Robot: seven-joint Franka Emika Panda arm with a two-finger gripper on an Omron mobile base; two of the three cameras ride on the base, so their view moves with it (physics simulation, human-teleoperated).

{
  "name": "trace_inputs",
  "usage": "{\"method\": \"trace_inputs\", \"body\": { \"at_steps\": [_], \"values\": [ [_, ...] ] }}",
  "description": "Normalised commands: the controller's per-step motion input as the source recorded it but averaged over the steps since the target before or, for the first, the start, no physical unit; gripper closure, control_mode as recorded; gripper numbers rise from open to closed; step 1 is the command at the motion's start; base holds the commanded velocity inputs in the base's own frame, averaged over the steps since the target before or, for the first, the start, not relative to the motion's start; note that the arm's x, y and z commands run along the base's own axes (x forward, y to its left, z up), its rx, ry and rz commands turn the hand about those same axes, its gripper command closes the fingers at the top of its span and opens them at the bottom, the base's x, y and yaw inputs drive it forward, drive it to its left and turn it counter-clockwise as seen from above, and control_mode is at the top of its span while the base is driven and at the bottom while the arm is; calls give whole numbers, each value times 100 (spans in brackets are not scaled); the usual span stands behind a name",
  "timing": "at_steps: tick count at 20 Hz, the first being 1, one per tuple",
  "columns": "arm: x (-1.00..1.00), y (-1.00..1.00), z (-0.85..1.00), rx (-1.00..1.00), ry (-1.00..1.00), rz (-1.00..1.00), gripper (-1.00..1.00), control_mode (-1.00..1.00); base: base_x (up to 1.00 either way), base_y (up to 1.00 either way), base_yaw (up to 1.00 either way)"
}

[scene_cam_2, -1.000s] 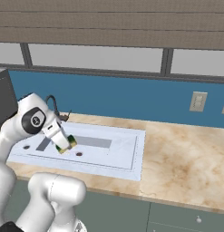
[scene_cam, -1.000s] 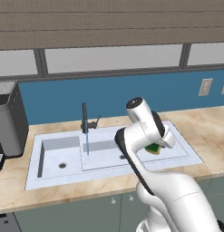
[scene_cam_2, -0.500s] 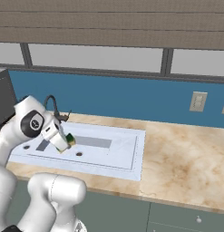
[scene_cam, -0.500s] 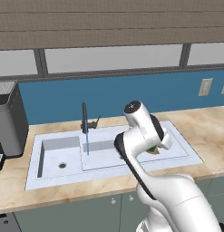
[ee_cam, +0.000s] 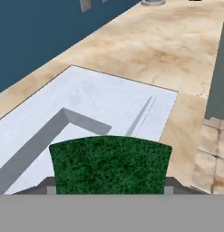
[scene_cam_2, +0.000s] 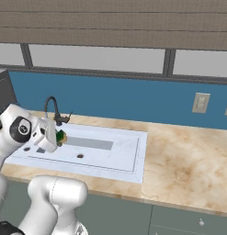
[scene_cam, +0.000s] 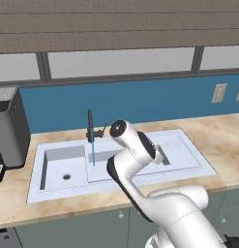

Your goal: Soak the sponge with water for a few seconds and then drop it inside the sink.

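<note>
Now the gripper [scene_cam_2: 59, 136], clamped on the sponge [ee_cam: 110, 164], has swung leftward over the sink [scene_cam: 188, 160] toward the water [scene_cam: 93, 152]; soaking is imminent.

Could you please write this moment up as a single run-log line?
phase: carrying sponge toward water | gripper: shut on sponge | position: above sink | water: running from faucet | sponge under water: not yet

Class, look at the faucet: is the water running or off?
Running: a thin pale-blue stream of water drops from the faucet into the sink.
</note>
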Motion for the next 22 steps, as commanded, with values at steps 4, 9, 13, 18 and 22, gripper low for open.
{"method": "trace_inputs", "body": {
  "at_steps": [4,9,13,18,22],
  "values": [
    [20,21,0,-6,-8,-18,100,-100,0,0,0],
    [22,3,0,0,6,-8,100,-100,0,0,0],
    [26,2,-7,0,11,-7,100,-100,0,0,0],
    [11,12,-11,0,4,-5,100,-100,0,0,0],
    [0,19,0,-1,0,0,100,-100,0,0,0]
  ]
}}
